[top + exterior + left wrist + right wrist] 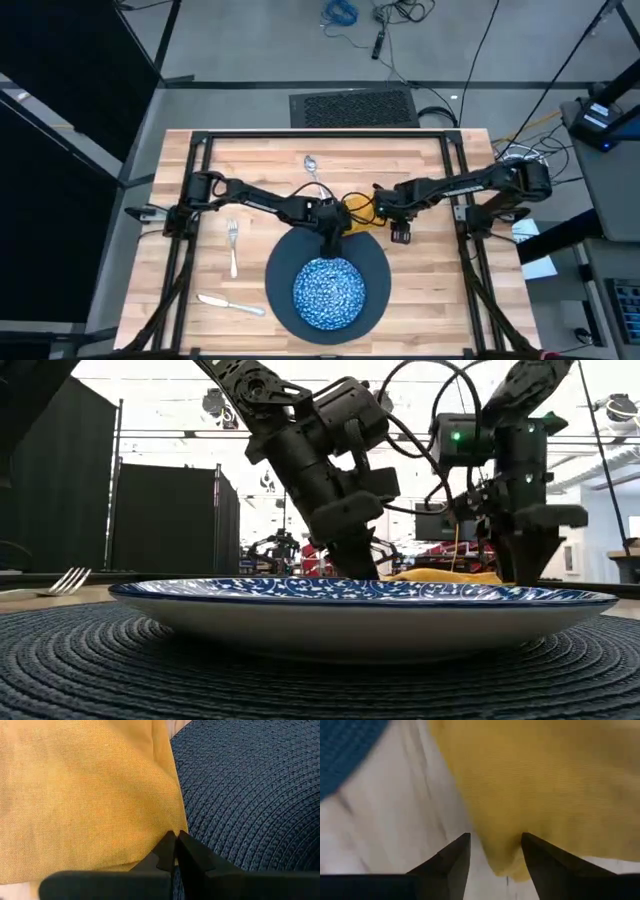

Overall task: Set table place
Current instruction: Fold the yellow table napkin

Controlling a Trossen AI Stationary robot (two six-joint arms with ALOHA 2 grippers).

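Napkin (85,795) woven mustard cloth; left end effector (175,845) pinched on edge; right end effector (495,851) apart.

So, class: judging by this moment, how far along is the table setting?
Done: the speckled plate sits on the dark round mat. In hand: the left gripper is shut on the yellow napkin's edge, the right gripper open over it. Left: fork, knife and spoon lie scattered.

Mustard-yellow napkin (85,795), blue-and-white speckled plate (328,292), dark slate-blue woven placemat (375,262).
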